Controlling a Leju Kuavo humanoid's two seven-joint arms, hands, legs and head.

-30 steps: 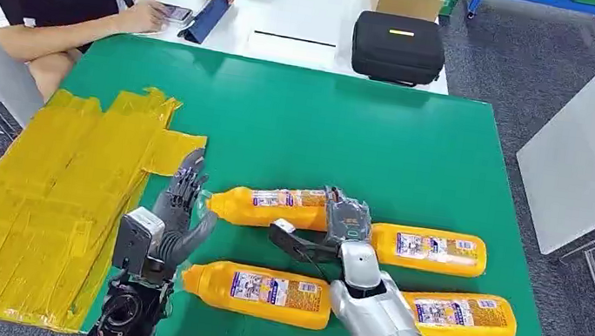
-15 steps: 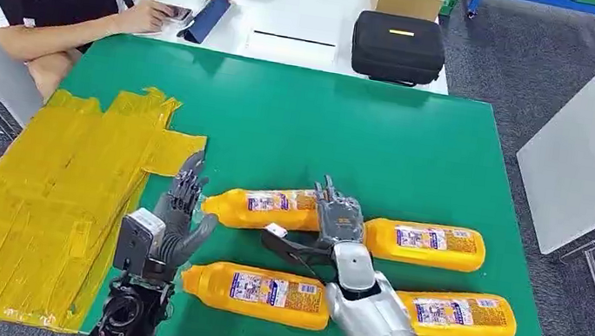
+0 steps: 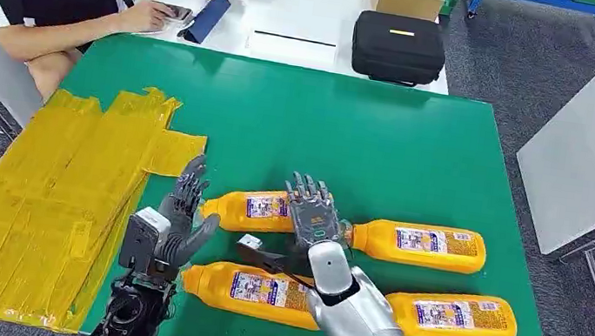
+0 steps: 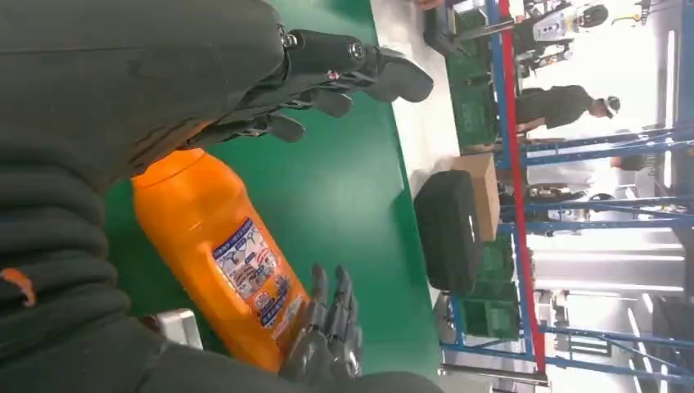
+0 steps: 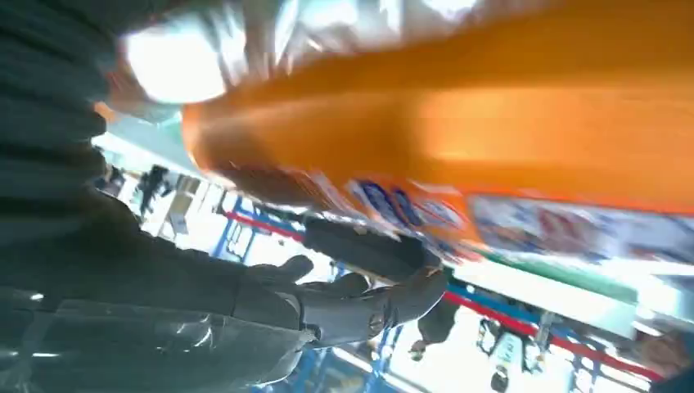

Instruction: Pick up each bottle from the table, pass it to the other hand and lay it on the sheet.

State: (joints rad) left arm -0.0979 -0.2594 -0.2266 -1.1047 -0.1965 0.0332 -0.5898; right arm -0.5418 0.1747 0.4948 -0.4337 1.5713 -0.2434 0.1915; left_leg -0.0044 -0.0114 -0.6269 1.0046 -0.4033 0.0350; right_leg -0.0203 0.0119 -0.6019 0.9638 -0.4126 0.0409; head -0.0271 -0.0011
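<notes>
The right hand [image 3: 313, 216] lies open over one orange bottle [image 3: 257, 209] beside the yellow sheet [image 3: 44, 194]; the left hand [image 3: 183, 209] waits at its cap, fingers apart.

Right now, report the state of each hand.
Left hand: open, fingers spread beside the cap end of the far-left bottle, holding nothing.
Right hand: lying on that same bottle; open, not gripping it.

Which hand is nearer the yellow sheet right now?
Left. The left hand is beside the yellow sheet's edge; the right hand is farther off, over a bottle.
</notes>
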